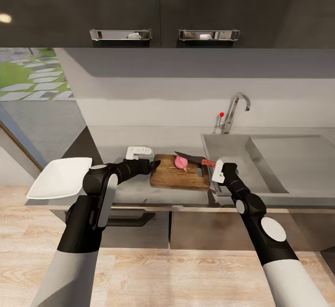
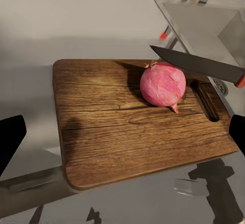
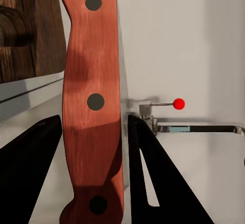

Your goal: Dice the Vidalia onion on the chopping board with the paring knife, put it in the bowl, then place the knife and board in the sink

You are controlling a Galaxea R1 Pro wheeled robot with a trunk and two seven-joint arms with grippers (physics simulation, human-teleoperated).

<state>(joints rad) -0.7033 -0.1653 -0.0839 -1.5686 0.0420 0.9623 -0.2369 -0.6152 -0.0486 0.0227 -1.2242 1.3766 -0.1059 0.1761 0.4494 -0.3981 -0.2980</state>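
The onion (image 1: 181,162) sat on the chopping board (image 1: 173,177), near its slotted end, on the grey desk (image 1: 116,146) beside the sink (image 1: 242,158); my right gripper (image 1: 218,173) gripped the paring knife (image 1: 195,159) by its handle, blade over the board; my left gripper (image 1: 145,158) stood open at the board's other end; the bowl (image 1: 60,177) lay further left; my right wrist view showed three handle rivets.
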